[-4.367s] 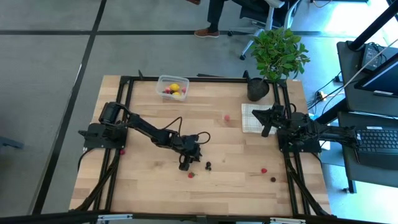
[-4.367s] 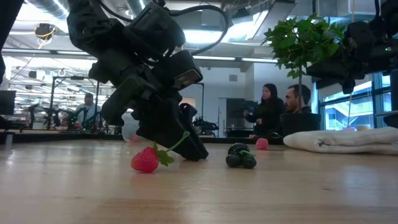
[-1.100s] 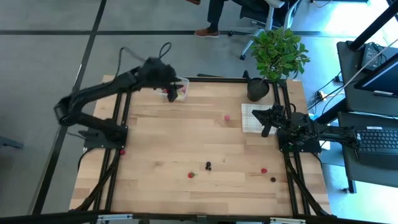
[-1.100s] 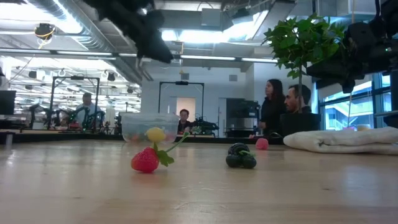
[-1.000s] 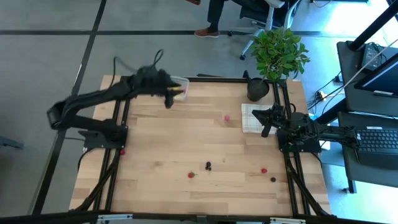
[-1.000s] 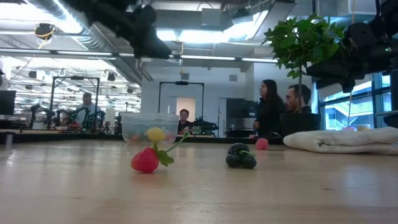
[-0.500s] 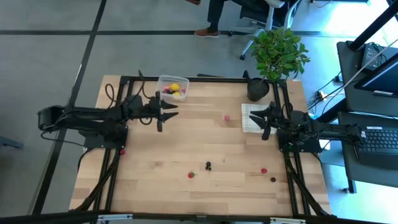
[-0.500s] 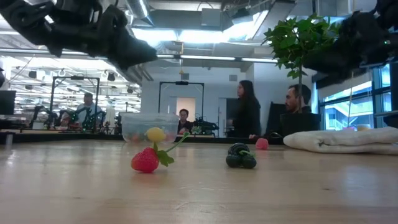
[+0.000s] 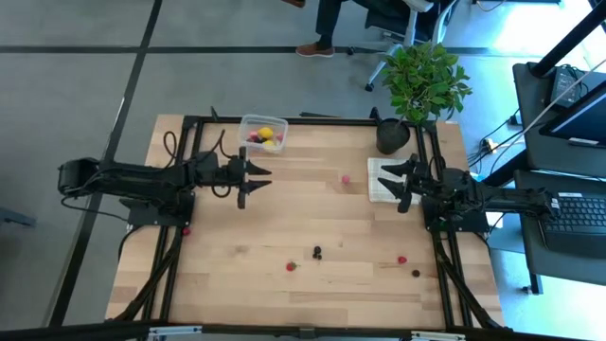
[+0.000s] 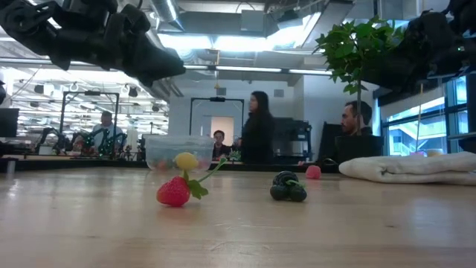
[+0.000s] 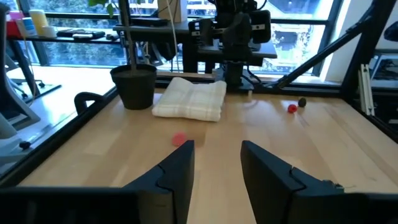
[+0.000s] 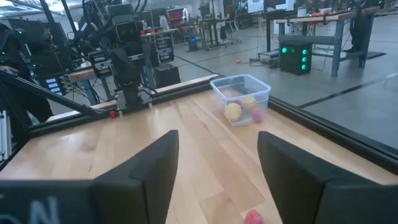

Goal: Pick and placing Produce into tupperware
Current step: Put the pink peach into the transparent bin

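Produce [image 9: 318, 253]: 5 loose, 1 tub [image 9: 262, 133]

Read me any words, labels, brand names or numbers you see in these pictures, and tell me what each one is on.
"ON": pale letters, cut off at the picture's corner, on the right arm's own wrist housing; the rest is out of frame.
Tupperware, white cloth, plant pot: no readable print.

overhead view, table-level view, two wrist views

Clear tupperware [image 9: 263, 133] upright, holding yellow and red produce [image 9: 266, 134]. Loose pieces [image 9: 316, 253] lie scattered well apart from it: red, pink, dark berries.
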`<state>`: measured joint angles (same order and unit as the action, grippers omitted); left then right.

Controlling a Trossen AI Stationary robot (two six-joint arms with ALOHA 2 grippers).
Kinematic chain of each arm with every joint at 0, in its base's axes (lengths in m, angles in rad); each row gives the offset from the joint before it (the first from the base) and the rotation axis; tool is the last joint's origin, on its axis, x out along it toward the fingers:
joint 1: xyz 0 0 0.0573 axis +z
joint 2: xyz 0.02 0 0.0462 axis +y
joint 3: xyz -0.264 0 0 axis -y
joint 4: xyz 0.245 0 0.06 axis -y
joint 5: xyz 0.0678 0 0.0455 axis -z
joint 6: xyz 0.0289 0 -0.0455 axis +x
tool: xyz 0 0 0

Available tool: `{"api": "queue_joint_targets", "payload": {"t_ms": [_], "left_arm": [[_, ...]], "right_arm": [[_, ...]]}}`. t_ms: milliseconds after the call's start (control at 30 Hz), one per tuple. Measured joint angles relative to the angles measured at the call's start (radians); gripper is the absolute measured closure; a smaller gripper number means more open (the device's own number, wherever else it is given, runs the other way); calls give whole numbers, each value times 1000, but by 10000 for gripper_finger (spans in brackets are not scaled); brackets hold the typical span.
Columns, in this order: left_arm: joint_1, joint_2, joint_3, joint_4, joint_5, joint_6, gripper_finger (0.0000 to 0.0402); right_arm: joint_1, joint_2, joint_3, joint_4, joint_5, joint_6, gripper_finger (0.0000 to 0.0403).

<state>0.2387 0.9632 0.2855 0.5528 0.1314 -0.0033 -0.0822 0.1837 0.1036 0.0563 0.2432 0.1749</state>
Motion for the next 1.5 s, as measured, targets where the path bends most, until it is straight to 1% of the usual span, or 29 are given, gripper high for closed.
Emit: {"api": "queue_joint_targets", "payload": {"t_ms": [200, 367, 500, 633, 767, 1000, 1067, 1200, 1333, 1400, 1500], "left_arm": [[-5, 6, 0, -5, 0, 8, 278], [-7, 6, 0, -54, 19, 9, 271], [-7, 6, 0, -89, 19, -2, 241], [-6, 6, 0, -92, 10, 9, 205], [-6, 6, 0, -93, 9, 13, 184], [-6, 6, 0, -96, 8, 56, 186], [-6, 6, 0, -95, 8, 74, 187], [-6, 6, 0, -95, 7, 92, 187], [-6, 6, 0, -95, -18, 92, 188], [-6, 6, 0, -95, -44, 93, 188], [-5, 6, 0, -95, -70, 93, 188]], "right_arm": [[0, 0, 0, 0, 0, 0, 180], [0, 0, 0, -2, 0, 3, 180], [0, 0, 0, -9, 0, 32, 180], [0, 0, -1, -22, 0, 26, 180], [0, 0, -1, -28, 0, 29, 180], [0, 1, 1, 23, -1, 8, 180], [0, 15, 19, -17, -8, -35, 180], [0, 103, 96, -88, -28, -80, 180], [0, 270, 197, -142, -25, -82, 180], [1, 370, 262, -166, 16, -67, 180], [0, 529, 369, -245, 147, -11, 180]]}}
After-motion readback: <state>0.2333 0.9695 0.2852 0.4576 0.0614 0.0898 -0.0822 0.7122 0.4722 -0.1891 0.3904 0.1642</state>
